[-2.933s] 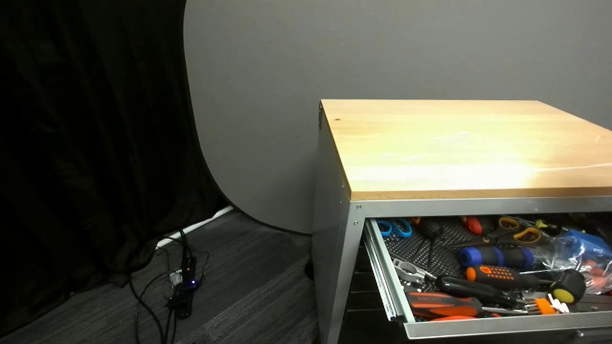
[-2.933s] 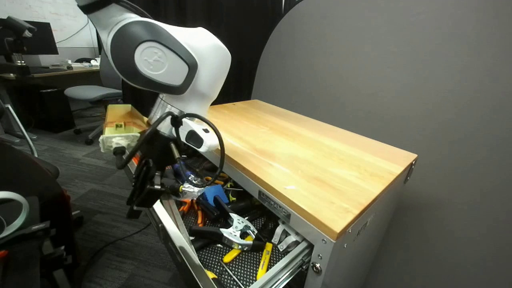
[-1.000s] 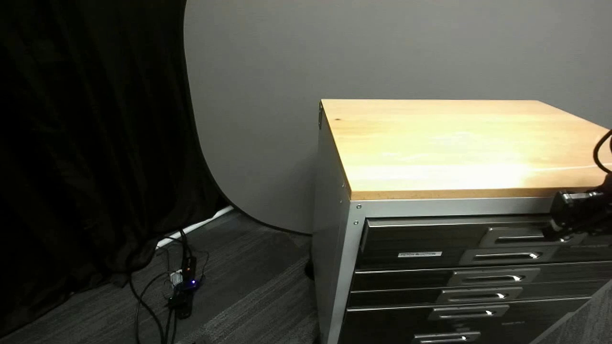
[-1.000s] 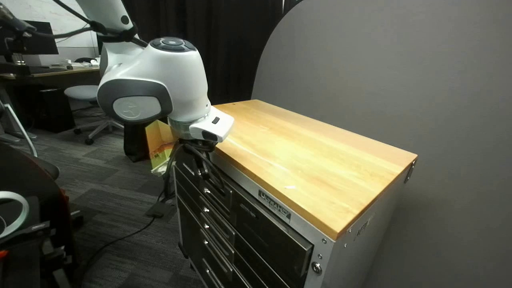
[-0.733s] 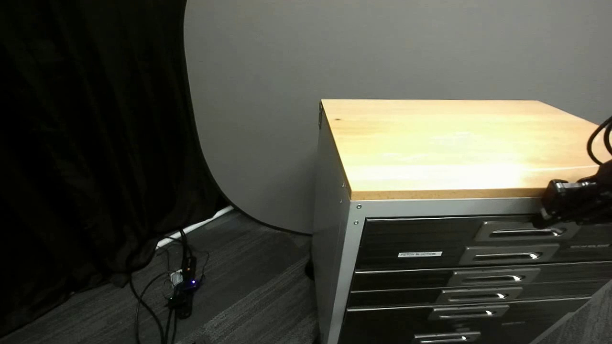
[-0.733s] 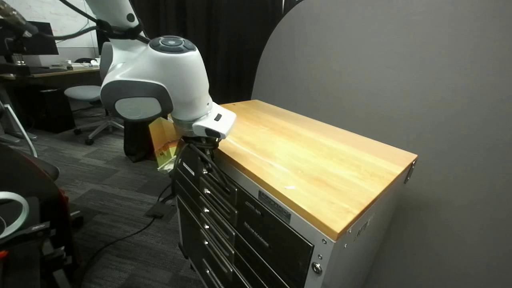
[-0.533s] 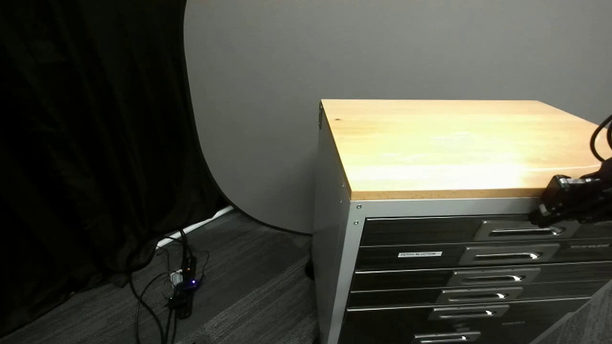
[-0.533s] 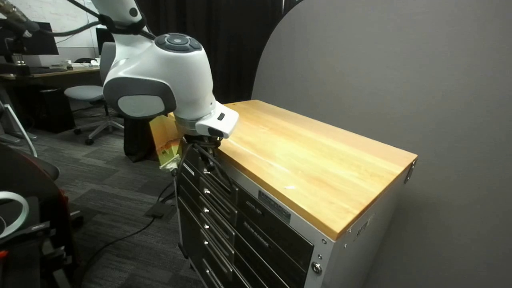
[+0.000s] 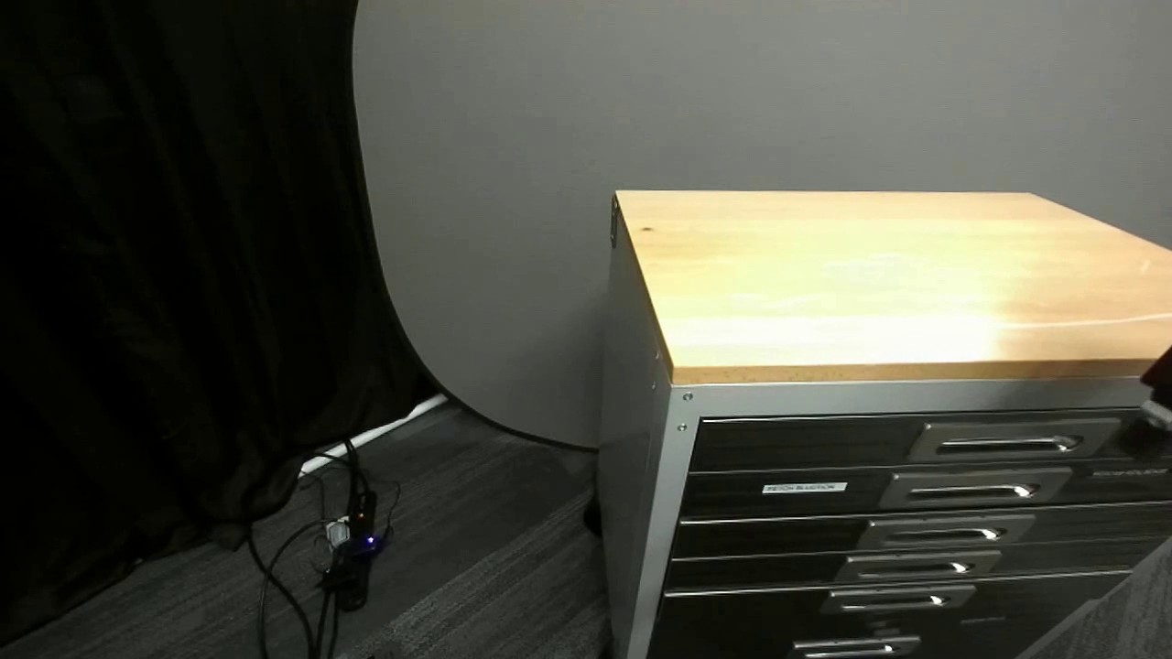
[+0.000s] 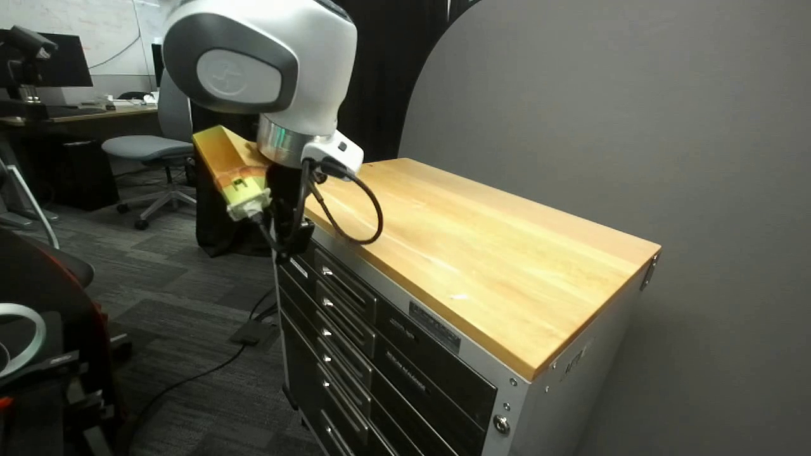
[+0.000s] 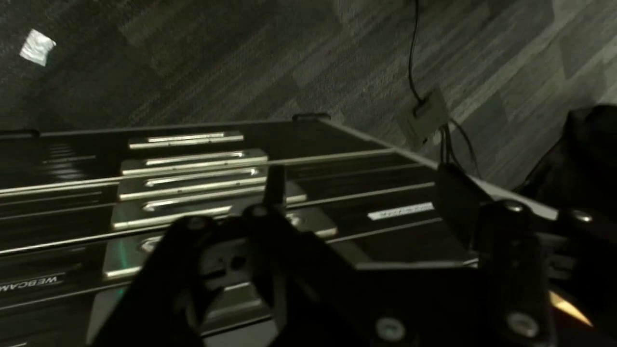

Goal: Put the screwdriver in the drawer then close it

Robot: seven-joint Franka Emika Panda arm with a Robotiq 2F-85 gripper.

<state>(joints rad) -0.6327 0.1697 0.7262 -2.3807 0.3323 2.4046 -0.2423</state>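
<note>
Since half a second ago, the arm (image 10: 253, 57) has pulled up and back from the top drawer (image 9: 819, 444), whose front sits flush with the lower drawers (image 9: 769, 540), so it looks fully pushed in. The gripper (image 11: 364, 195) has its fingers spread apart and nothing seen held between them, probably because the pushing is done. The screwdriver is out of sight, presumably inside. A cable loop (image 10: 381, 218) hangs across the worktop (image 10: 494, 253) in an exterior view; I cannot tell whether they touch, and it might snag.
</note>
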